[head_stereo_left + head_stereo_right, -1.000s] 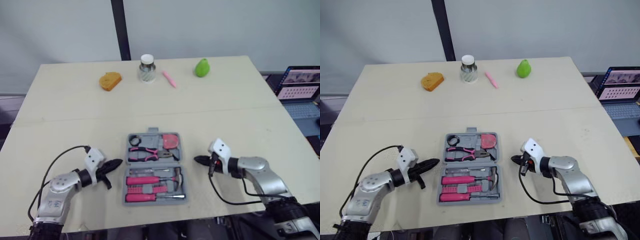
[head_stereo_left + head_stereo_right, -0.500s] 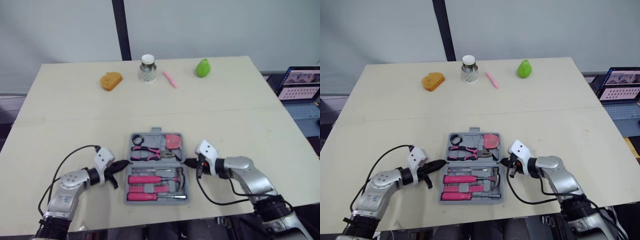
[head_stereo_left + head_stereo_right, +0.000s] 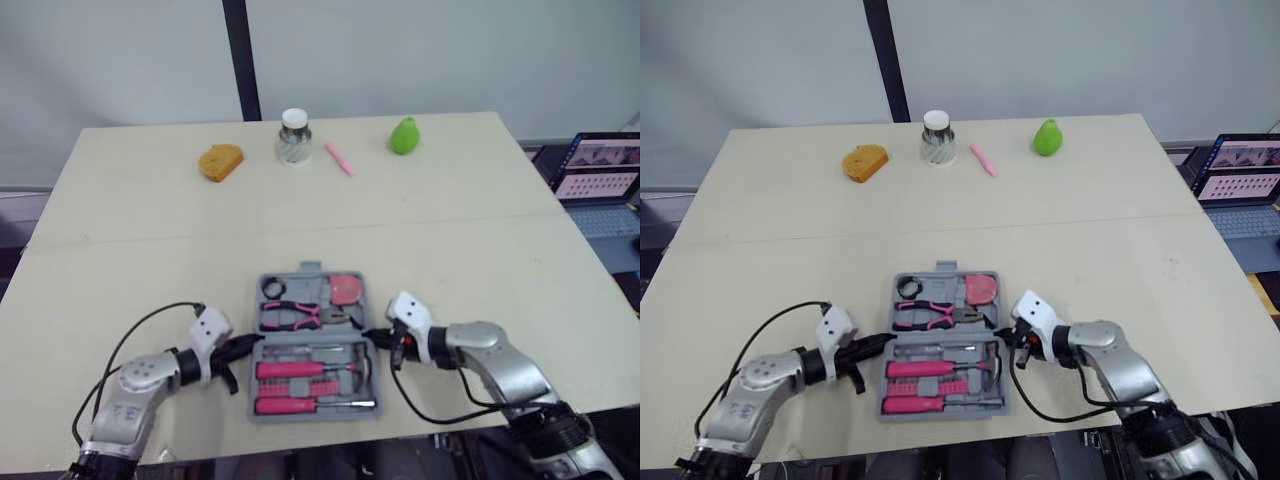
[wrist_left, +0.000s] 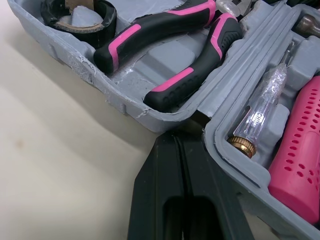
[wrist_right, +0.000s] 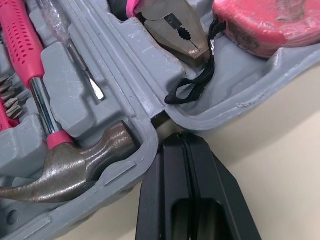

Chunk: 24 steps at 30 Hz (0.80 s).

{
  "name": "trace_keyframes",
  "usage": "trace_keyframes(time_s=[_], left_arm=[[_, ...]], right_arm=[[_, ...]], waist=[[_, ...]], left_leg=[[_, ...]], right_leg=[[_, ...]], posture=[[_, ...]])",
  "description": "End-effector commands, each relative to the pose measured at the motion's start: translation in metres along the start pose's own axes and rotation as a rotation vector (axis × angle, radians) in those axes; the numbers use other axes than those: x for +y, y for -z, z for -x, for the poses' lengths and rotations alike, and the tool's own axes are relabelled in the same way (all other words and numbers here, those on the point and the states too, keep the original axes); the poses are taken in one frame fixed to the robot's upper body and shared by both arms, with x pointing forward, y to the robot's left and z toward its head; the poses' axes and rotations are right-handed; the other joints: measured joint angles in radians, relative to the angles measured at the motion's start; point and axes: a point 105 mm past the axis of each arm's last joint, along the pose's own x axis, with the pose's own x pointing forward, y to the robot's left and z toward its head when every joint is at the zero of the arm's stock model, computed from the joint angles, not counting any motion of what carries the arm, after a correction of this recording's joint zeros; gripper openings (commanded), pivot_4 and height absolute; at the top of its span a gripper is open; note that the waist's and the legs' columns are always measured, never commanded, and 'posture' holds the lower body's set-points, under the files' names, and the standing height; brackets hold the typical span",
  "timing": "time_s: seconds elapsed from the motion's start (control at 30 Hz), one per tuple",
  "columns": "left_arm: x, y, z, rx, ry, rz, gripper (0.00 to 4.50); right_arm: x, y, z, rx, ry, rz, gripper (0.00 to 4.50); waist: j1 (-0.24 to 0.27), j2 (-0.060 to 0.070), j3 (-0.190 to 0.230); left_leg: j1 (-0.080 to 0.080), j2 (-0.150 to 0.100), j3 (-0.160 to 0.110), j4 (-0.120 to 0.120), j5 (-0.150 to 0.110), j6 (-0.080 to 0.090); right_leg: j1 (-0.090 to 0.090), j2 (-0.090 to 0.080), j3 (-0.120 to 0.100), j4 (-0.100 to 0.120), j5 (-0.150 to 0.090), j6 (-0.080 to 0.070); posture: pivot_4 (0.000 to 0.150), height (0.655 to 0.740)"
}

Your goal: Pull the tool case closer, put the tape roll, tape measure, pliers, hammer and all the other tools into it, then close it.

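Left end effector [image 3: 247, 345], right end effector [image 3: 369, 336] pinched shut, now at tool case [image 3: 311, 269] hinge ends; earlier apart.

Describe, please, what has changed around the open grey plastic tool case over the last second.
The left gripper moved inward to the right and the right gripper to the left. Both, fingers shut, now sit at the hinge line of the open grey plastic tool case. The case seems to have slid slightly nearer the robot. Nothing was grasped. The tools inside and the lidded glass jar at the far edge stayed put.
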Motion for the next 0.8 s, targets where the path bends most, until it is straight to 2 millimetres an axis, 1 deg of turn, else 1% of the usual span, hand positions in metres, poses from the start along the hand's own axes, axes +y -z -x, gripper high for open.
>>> trace_keyframes(time_s=[0.03,0.2,0.37,0.6,0.8], left_arm=[[-0.023,0.000,0.001,0.000,0.083,0.010,0.01],[-0.028,0.006,0.011,0.022,0.076,0.032,0.01],[-0.034,0.011,0.016,0.035,0.070,0.049,0.01],[-0.032,0.012,0.016,0.039,0.054,0.049,0.01],[-0.026,0.009,0.013,0.028,0.039,0.031,0.01]], right_arm=[[0.023,-0.011,-0.002,-0.042,-0.099,0.022,0.00],[0.031,-0.007,-0.002,-0.029,-0.119,0.017,0.00],[0.034,-0.005,-0.002,-0.023,-0.130,0.013,0.00],[0.034,-0.005,-0.003,-0.021,-0.134,0.015,0.00],[0.033,-0.006,-0.003,-0.024,-0.131,0.016,0.00]], waist=[[0.000,0.000,0.000],[0.000,0.000,0.000],[0.001,0.000,0.000],[0.001,0.000,0.000],[0.001,0.000,0.000]], left_leg=[[0.000,0.000,0.000,0.000,0.000,0.000],[0.000,0.000,0.000,0.000,0.000,0.000],[0.000,0.001,0.000,0.000,0.000,0.000],[0.000,0.001,0.000,0.000,0.000,0.000],[0.000,0.001,0.000,0.000,0.000,0.000]], right_leg=[[0.000,0.000,0.000,0.000,0.000,0.000],[0.000,0.000,0.000,-0.001,0.000,0.000],[0.000,0.000,0.000,-0.001,0.000,0.000],[0.000,0.000,0.000,-0.001,0.000,0.000],[0.000,0.000,0.000,-0.001,0.000,0.000]], posture=[[0.150,0.7400],[0.150,0.7400],[0.150,0.7400],[0.150,0.7400],[0.150,0.7400]])
